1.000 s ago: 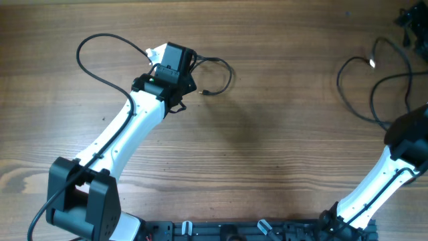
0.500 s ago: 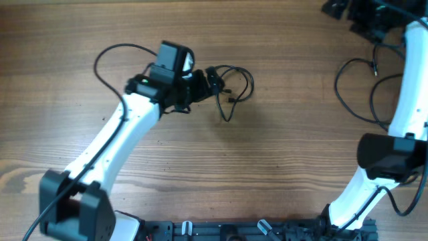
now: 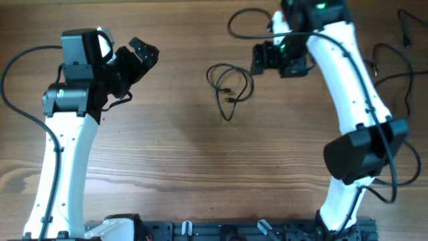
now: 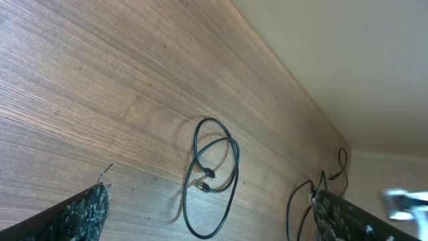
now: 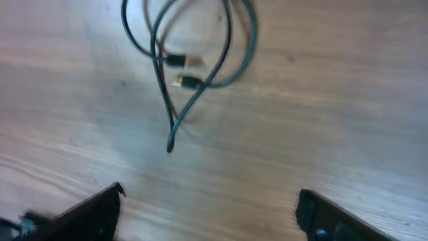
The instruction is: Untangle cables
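Note:
One thin black cable (image 3: pixel 229 87) lies in a loose tangle of loops on the wooden table, its two small plugs inside the loops. It also shows in the left wrist view as the cable (image 4: pixel 212 175) and in the right wrist view as the cable (image 5: pixel 190 67). My left gripper (image 3: pixel 137 67) hovers well to its left, open and empty, as the left wrist view confirms (image 4: pixel 214 224). My right gripper (image 3: pixel 257 59) sits just to the cable's right, open with nothing between its fingers (image 5: pixel 210 214).
More thin black cables (image 3: pixel 374 73) lie in loops at the table's right edge, partly under the right arm, with a plug (image 3: pixel 406 33) near the far corner. The arms' own thicker wires arc at the left (image 3: pixel 13 67) and the top (image 3: pixel 244 17).
The left gripper opened, let go of the cable and drew back to the left. The right arm swung in from the right edge to beside the cable loops.

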`<state>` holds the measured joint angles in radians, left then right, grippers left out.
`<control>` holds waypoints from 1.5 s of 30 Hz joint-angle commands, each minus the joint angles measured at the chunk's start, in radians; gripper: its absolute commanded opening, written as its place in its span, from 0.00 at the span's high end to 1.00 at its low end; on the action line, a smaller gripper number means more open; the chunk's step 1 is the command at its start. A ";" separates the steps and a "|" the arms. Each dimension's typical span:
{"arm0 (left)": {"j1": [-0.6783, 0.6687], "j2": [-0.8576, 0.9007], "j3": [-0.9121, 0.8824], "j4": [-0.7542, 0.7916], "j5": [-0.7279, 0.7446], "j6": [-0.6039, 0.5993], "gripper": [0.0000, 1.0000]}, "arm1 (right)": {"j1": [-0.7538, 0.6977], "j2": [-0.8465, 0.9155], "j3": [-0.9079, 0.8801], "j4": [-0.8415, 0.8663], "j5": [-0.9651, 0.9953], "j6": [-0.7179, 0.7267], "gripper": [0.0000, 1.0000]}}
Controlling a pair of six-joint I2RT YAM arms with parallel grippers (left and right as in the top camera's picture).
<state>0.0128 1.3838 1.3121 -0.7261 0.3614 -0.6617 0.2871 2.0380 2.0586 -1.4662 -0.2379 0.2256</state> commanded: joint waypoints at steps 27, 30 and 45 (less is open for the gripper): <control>0.004 0.004 0.003 -0.027 -0.225 -0.001 0.00 | 0.150 0.013 -0.448 0.530 -0.010 0.268 0.96; 0.004 0.004 0.003 -0.027 -0.225 -0.001 0.00 | 0.080 -0.047 -0.281 0.410 -0.019 0.187 0.96; 0.004 0.004 0.003 -0.027 -0.225 -0.001 0.00 | -0.615 -0.092 0.224 0.337 -0.035 0.145 0.96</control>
<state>0.0128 1.3838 1.3121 -0.7559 0.1497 -0.6617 -0.2855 1.8885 2.2784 -1.1900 -0.2863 0.3447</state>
